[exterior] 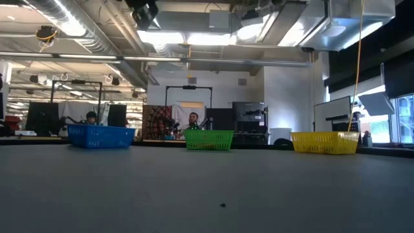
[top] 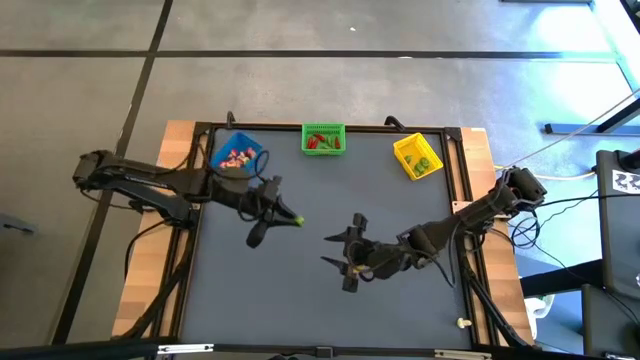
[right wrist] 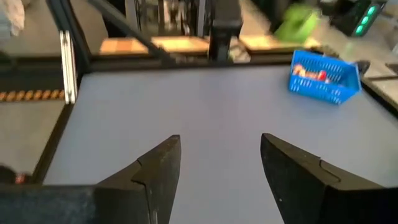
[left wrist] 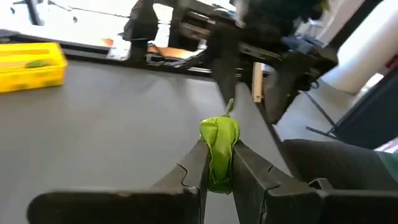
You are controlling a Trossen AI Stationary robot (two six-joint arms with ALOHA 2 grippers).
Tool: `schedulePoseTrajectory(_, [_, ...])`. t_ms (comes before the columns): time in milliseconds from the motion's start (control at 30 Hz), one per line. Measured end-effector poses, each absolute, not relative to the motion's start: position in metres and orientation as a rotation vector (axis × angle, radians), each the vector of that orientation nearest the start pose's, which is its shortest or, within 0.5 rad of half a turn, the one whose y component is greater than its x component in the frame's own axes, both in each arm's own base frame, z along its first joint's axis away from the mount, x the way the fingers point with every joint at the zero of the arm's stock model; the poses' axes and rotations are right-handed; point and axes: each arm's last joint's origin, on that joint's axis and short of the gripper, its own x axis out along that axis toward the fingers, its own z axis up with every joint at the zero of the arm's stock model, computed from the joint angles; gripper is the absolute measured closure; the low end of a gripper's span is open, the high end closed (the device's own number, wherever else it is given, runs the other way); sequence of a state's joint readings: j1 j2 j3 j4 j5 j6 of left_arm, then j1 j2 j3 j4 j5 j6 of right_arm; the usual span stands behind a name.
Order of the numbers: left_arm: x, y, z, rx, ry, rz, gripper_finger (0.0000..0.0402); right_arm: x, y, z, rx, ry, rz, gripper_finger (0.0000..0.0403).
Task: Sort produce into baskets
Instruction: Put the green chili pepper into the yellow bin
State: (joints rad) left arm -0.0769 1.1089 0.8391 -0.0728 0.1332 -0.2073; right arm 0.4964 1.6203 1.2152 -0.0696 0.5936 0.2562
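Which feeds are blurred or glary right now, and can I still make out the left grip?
Right wrist view: motion-smeared, blue basket soft. Left wrist view: background blurred, yet the green piece sits sharp in the left gripper. High view: blue-white glare at its top right corner.

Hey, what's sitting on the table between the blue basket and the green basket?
Nothing: in the high view only bare grey table separates the blue slatted plastic basket from the green slatted plastic basket.

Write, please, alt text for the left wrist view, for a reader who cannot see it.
The left claw is shut on a green toy vegetable above the grey table. Farther off stands the yellow basket, with a green piece inside.
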Motion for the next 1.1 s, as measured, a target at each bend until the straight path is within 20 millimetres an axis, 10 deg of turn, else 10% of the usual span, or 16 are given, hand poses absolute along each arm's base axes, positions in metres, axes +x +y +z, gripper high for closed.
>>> schedulePoseTrajectory(633, [0.28, -0.066, 0.282, -0.217, 0.26, -0.256, 0.0353, 0.342, 0.146, 0.302, -0.076, 0.224, -0.101, 0.0192])
schedulePoseTrajectory(1100, [0.279, -0.065, 0.286, -0.237, 0.237, -0.255, 0.0348, 0.344, 0.143, 0.302, -0.094, 0.229, -0.053, 0.0355])
